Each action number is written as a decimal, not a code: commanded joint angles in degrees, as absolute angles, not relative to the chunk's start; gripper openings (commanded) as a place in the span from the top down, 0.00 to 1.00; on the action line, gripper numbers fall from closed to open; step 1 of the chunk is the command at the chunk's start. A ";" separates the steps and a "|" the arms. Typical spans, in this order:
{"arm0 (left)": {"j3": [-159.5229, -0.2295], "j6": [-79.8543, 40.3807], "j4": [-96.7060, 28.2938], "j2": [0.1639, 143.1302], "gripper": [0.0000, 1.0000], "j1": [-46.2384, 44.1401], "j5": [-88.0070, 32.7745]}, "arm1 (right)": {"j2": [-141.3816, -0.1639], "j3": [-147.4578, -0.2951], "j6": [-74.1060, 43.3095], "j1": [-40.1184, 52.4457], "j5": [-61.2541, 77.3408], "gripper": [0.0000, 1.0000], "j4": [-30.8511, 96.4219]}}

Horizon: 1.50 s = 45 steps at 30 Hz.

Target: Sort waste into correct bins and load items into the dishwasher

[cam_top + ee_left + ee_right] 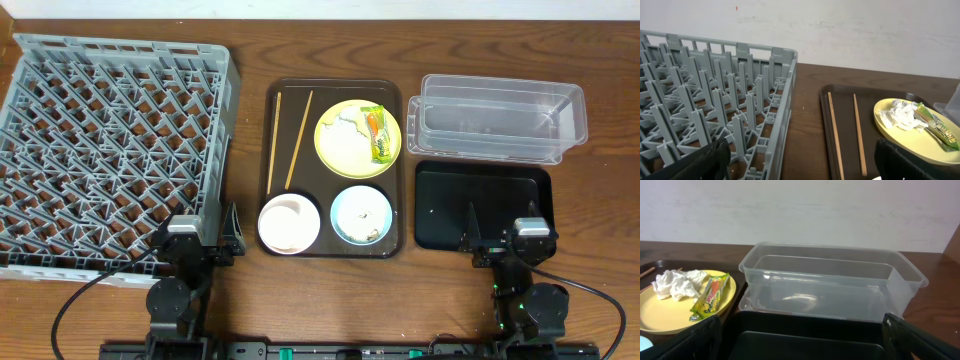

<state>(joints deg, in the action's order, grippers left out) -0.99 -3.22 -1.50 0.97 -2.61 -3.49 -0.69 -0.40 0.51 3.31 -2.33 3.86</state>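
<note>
**Both hands open at the near edge, the table still set**

A dark wooden table [250, 40] runs up to a pale wall. At the far left stands the grey dish rack [110, 150], its lattice of pegs upright.

My left gripper [800, 170] hangs at the rack's near right corner, between the rack and the brown serving tray [318, 180]. Its fingers [705, 160] are spread wide with nothing between them.

On the left side of that tray lie two wooden chopsticks [299, 138], running away from me and well apart from the rack. Near me on the tray sits the white-pinkish bowl [289, 222], and just to its right the light blue bowl [361, 214] with whitish scraps inside it.

Behind the bowls is the pale yellow plate [345, 150]. It carries the crumpled white tissue [345, 122] and, on its right side, the green-and-orange snack wrapper [378, 135]. The wrapper bears print, but it is too small and blurred for me to read.

To the right of the brown tray, the clear plastic tub [560, 125] sits toward the wall. The shallow black tray [480, 200] lies just in front of it.

My right gripper [800, 350] hovers at the black tray's near edge, facing the tub. Its fingers [690, 340] are likewise wide apart and grasp nothing.
</note>
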 commanded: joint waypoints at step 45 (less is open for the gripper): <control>-53.52 -3.75 -30.13 51.29 0.08 -2.26 -25.08 | -63.53 -66.19 -3.57 4.95 24.47 0.01 45.04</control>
<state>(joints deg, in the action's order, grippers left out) -50.52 -3.22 -29.76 49.19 -2.61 -20.82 -54.89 -57.84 -5.19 3.86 23.00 39.81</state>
